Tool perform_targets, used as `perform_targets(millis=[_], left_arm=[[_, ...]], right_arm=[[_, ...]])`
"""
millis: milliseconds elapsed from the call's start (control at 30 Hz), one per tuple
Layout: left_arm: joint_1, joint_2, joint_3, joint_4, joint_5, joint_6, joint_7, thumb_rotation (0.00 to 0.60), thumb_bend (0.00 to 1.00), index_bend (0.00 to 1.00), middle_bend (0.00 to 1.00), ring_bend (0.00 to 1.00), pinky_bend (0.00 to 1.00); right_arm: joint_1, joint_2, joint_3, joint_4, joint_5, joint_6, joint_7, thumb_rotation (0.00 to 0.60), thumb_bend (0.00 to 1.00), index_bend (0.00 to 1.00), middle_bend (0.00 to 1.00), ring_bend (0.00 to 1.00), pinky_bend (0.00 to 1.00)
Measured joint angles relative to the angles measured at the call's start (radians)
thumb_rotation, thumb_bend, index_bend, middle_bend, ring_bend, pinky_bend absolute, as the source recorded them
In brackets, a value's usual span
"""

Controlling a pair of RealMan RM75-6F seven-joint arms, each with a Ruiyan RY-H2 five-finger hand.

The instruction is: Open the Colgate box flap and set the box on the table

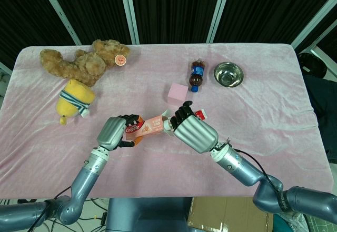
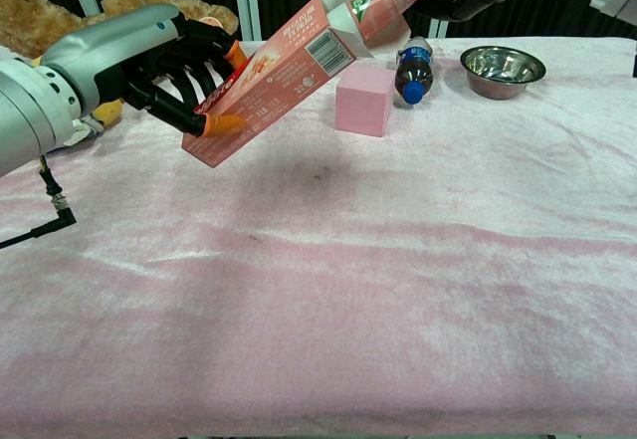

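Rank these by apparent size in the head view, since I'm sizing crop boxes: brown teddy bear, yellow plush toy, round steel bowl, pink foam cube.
1. Brown teddy bear, clearly largest.
2. Yellow plush toy.
3. Round steel bowl.
4. Pink foam cube, smallest.
All lie on the table at similar depth, so the order looks dependable.

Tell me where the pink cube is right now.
The pink cube sits on the table mid-frame in the head view, just beyond the raised Colgate box and near-left of the lying bottle.
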Motion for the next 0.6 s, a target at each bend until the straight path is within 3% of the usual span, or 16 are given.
perform_targets(millis=[600], left_arm=[[-0.005,0.002,-0.01,-0.016,-0.028,-0.007,0.0,0.6,0.35,0.48,0.48,0.39,0.45]], right_arm=[[0.027,0.016,0.003,0.02,-0.056,-0.02,0.003,0.6,0.36,0.7,0.61,0.49,0.44]])
